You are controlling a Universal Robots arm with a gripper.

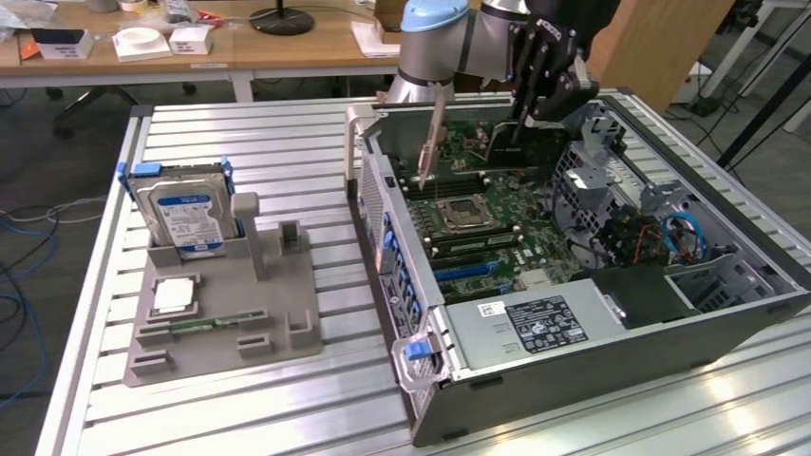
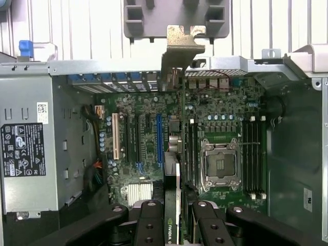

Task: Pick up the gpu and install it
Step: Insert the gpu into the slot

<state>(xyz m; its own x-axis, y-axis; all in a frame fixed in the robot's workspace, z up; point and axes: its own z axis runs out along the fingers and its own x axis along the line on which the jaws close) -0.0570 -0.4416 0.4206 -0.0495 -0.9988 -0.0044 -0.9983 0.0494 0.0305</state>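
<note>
Your gripper (image 2: pixel 177 215) is clamped on the gpu (image 2: pixel 177 169), fingers (image 2: pixel 149 225) pinching the card's top edge from both faces, so the card hangs edge-down under the wrist. That hold makes sense: the connector edge has to point at the board, and a top-edge pinch keeps the lower edge free.

In the exterior view the card (image 1: pixel 434 133) is up in the air over the far end of the open computer case (image 1: pixel 595 380), not seated. Its silver bracket (image 2: pixel 182 48) faces the case's rear wall, which is where the bracket has to land, so orientation looks right to me.

From the wrist view, the card runs in line with the expansion slots (image 2: pixel 158 138) on the motherboard (image 2: pixel 205 110). It looks to sit just beside the long blue slot, between it and the processor socket (image 2: pixel 220 163). I can't tell from here how high it is above the board.

The case lies on its side with the panel off, so you get straight-down access. The power supply (image 1: pixel 526 328) takes the near end, away from the slot area.

On the table (image 1: pixel 254 418), the grey holder (image 1: pixel 222 313) has the hard drive (image 1: pixel 188 217) standing upright in it and a memory stick (image 1: pixel 209 323) standing on its long edge. Both are well apart from the arm.
</note>
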